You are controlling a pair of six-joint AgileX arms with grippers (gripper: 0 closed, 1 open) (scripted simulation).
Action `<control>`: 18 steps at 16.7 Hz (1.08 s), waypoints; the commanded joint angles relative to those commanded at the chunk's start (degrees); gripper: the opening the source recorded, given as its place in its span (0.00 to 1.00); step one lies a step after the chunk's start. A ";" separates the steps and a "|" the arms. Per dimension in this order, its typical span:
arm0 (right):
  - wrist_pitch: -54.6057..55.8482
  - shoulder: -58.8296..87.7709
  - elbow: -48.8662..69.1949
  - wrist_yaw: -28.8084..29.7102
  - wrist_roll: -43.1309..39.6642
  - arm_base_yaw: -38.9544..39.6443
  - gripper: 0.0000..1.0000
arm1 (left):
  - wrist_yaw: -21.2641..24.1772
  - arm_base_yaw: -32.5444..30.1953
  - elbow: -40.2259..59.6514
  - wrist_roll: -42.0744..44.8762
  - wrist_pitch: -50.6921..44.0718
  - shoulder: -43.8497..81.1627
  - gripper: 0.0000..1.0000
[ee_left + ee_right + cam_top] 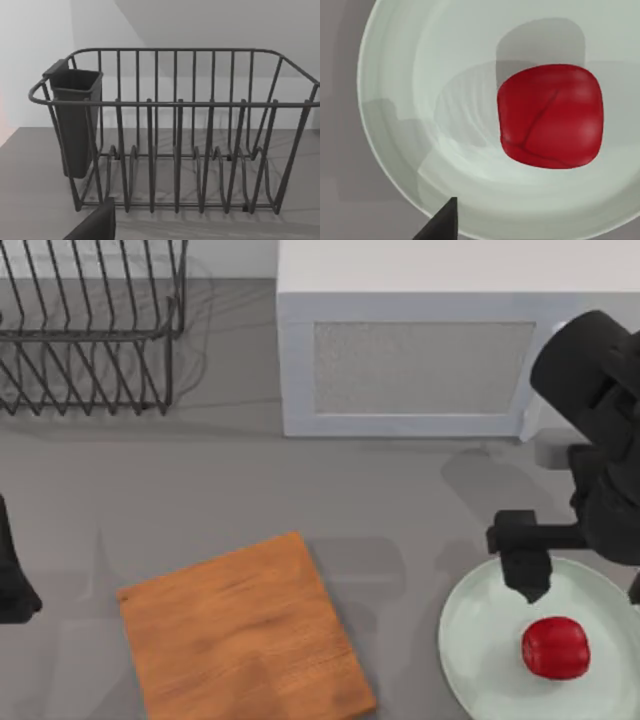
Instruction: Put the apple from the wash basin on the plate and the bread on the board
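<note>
Deep red, the apple (pixel 555 648) lies on the pale mint-green plate (pixel 470 640) at the table's lower right, touching nothing but the plate; the right wrist view has the apple (pixel 550 116) resting inside the plate's (pixel 390 100) shallow rim, free of any grip. Right gripper (pixel 580 585) hangs just above the plate's far edge, near the apple but apart from it; one dark finger (pixel 527 575) points down over the rim, the other sits at the frame edge, and the gap between them reads as released, holding nothing. Orange-brown wooden board (pixel 240 635) lies bare at lower centre, well apart from the plate. Left arm (pixel 12 575) sits parked at the left edge; its finger state cannot be told. Wire dish rack (pixel 175 130) with a dark cup holder (pixel 75 125) stands at upper left, a white microwave (pixel 420 350) behind centre.
</note>
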 joint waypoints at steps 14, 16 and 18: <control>10.01 -11.51 -9.66 0.00 -4.64 -4.61 1.00 | 0.00 0.00 0.00 0.00 0.00 0.00 1.00; 16.30 -20.14 -15.75 0.00 -7.53 -7.44 1.00 | 0.00 0.00 0.00 0.00 0.00 0.00 1.00; 23.62 -30.80 -22.80 0.00 -10.85 -10.70 1.00 | 0.00 0.00 0.00 0.00 0.00 0.00 1.00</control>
